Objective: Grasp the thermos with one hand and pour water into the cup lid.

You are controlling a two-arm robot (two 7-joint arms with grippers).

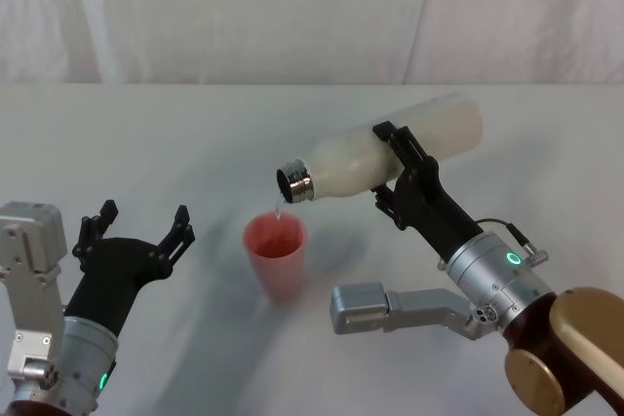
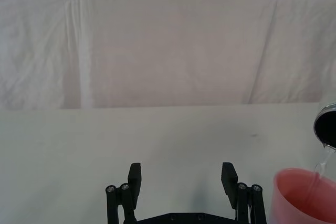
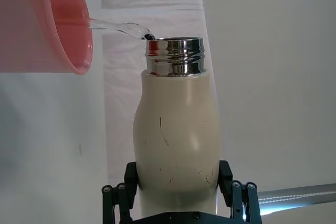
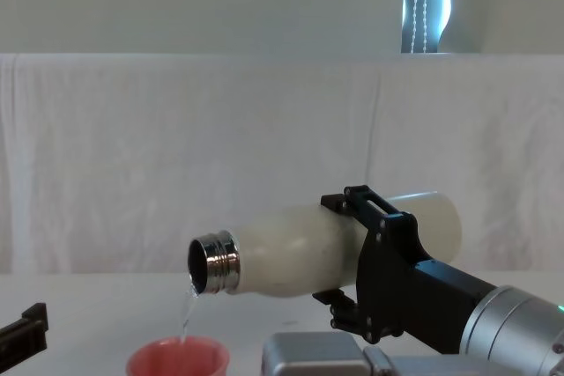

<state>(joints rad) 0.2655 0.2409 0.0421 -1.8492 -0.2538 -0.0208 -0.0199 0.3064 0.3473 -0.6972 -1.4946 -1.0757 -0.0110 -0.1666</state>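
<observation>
Clamped in the right gripper (image 1: 402, 165), the tall cream-white thermos with a steel neck (image 1: 390, 154) lies tipped, a thin stream falling into the small salmon-pink cup lid (image 1: 276, 255) below its mouth. Grasp done, pouring underway; the left gripper (image 1: 136, 230) hangs spread apart beside the cup.

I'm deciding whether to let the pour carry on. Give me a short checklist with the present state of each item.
1. Grip: right end effector clamps the thermos around its body. Ok.
2. Tilt: thermos lies nearly level, steel neck lowest. Ok.
3. Aim: the water stream runs from the neck into the cup lid. Ok.
4. Cup lid stands upright on the table, untouched. Ok.
5. Left end effector open, off to the side of the cup lid. Ok.
6. Fill level in the cup lid: cannot tell.
</observation>
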